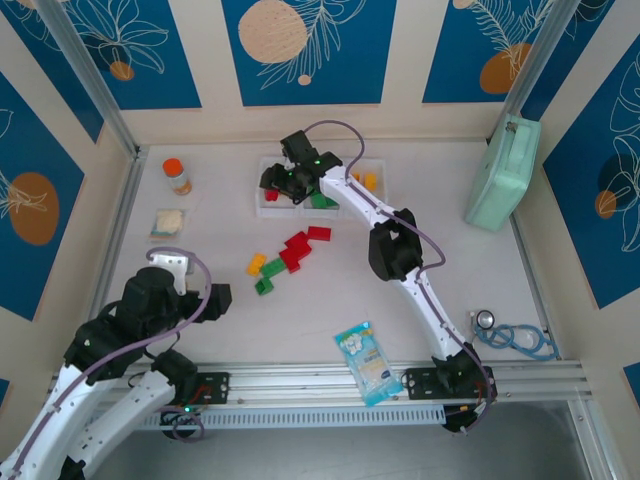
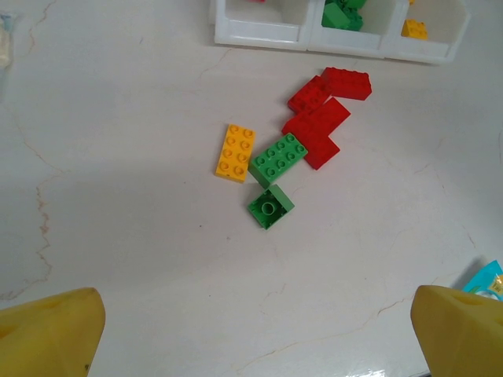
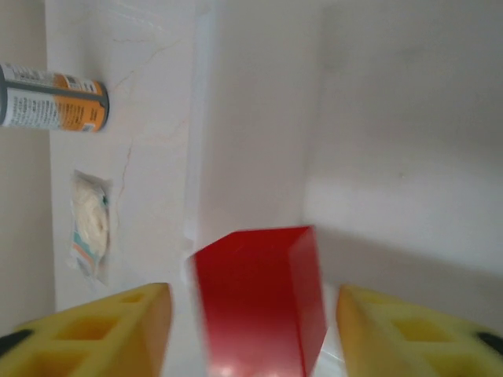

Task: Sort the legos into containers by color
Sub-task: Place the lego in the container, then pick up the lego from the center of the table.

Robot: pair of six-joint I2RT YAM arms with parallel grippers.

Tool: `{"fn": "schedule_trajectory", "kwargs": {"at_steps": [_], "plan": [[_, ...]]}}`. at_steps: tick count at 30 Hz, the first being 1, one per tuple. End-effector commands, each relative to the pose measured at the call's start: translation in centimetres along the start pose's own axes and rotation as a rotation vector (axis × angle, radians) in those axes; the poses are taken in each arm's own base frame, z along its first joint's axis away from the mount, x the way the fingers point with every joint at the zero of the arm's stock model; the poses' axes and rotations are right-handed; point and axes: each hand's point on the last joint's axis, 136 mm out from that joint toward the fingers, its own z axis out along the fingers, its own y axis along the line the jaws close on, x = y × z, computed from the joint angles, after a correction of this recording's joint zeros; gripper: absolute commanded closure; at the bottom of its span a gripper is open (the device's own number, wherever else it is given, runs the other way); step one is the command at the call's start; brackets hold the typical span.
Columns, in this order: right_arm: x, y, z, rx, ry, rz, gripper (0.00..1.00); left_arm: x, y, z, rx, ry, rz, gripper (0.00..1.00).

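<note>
The left gripper (image 2: 255,334) stood fully open and empty, with the loose legos (image 2: 302,137) ahead of its fingertips and the containers (image 2: 267,33) beyond them. The bricks looked light, rigid and smooth, best pinched across flat sides. The right gripper (image 3: 251,318) hung partly open above a bin, a red brick (image 3: 259,306) lying loose between its jaws.

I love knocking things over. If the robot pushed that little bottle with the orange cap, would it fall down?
Probably. The bottle stands upright and looks taller than it is wide, so a push near its top could tip it. Its body looks round, so once down it might roll across the table. It looks small, so it is likely light.
</note>
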Motion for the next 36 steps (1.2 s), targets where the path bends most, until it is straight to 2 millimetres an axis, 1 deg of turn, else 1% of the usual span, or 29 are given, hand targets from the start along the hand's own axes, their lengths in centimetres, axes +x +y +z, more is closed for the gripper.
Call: {"fn": "schedule_trajectory", "kwargs": {"at_steps": [1, 3, 4, 6, 7, 9, 11, 12, 14, 16, 18, 20, 21, 22, 24, 25, 27, 29, 30, 32, 34, 36], "plan": [[0.0, 2.2, -1.9, -0.047, 0.021, 0.05, 0.31, -0.1, 0.7, 0.3, -0.036, -0.008, -0.014, 0.01], [0.4, 3.5, -3.6, -0.064, 0.035, 0.042, 0.22, -0.1, 0.9, 0.3, -0.048, -0.005, -0.018, 0.01], [0.5, 4.4, -4.7, -0.072, 0.032, 0.028, 0.15, -0.1, 0.9, 0.4, -0.049, -0.004, -0.019, 0.01], [0.7, 5.5, -6.7, -0.079, 0.024, 0.003, 0.08, -0.1, 0.8, 0.4, -0.047, 0.0, -0.019, 0.01], [0.8, 6.2, -7.8, -0.087, 0.017, -0.013, 0.07, -0.1, 0.8, 0.5, -0.045, 0.0, -0.02, 0.01], [1.0, 6.7, -9.6, -0.097, 0.014, -0.044, 0.06, -0.1, 0.8, 0.5, -0.044, 0.001, -0.021, 0.01], [1.5, 7.3, -11.5, -0.123, 0.022, -0.11, 0.06, -0.1, 0.8, 0.5, -0.043, -0.001, -0.022, 0.01], [2.2, 7.3, -12.4, -0.125, 0.038, -0.171, 0.06, -0.1, 0.8, 0.5, -0.043, -0.001, -0.023, 0.01], [3.7, 6.6, -14.0, -0.104, 0.062, -0.303, 0.08, -0.2, 0.8, 0.4, -0.039, -0.004, -0.025, 0.01], [5.5, 5.6, -15.3, -0.084, 0.06, -0.513, 0.09, -0.2, 0.6, 0.3, -0.024, -0.008, -0.022, 0.01], [7.7, 4.0, -16.0, -0.073, 0.06, -0.724, 0.09, -0.3, 0.6, 0.3, -0.019, -0.014, -0.023, 0.0], [10.6, 1.3, -16.4, -0.101, 0.104, -0.894, 0.06, -0.3, 0.6, 0.2, -0.017, -0.021, -0.024, 0.01], [12.0, -0.4, -16.4, -0.104, 0.138, -0.955, 0.05, -0.3, 0.6, 0.2, -0.017, -0.023, -0.026, 0.01], [12.6, -2.4, -16.2, -0.064, 0.16, -0.984, 0.04, -0.4, 0.7, 0.2, -0.022, -0.024, -0.027, 0.01], [13.5, -6.4, -15.5, 0.023, 0.224, -0.978, 0.03, -0.4, 0.8, 0.3, -0.031, -0.019, -0.032, 0.01], [13.9, -8.1, -15.1, 0.056, 0.259, -0.967, 0.04, -0.4, 0.9, 0.3, -0.032, -0.017, -0.032, 0.01], [14.8, -10.3, -14.2, 0.088, 0.318, -0.967, 0.04, -0.3, 0.9, 0.4, -0.033, -0.012, -0.033, 0.01], [15.3, -11.6, -13.0, 0.107, 0.359, -0.971, 0.04, -0.3, 0.8, 0.5, -0.031, -0.007, -0.032, 0.0], [15.1, -12.1, -12.6, 0.114, 0.372, -0.958, 0.04, -0.2, 0.8, 0.6, -0.031, -0.003, -0.033, 0.0], [13.8, -12.9, -12.0, 0.127, 0.374, -0.884, 0.04, -0.2, 0.8, 0.6, -0.029, -0.001, -0.032, 0.0], [12.5, -13.3, -11.6, 0.096, 0.392, -0.795, 0.07, -0.2, 0.7, 0.6, -0.028, 0.0, -0.032, 0.01], [11.7, -13.7, -11.1, 0.11, 0.389, -0.809, 0.07, -0.2, 0.7, 0.7, -0.029, 0.004, -0.031, 0.01]]}}
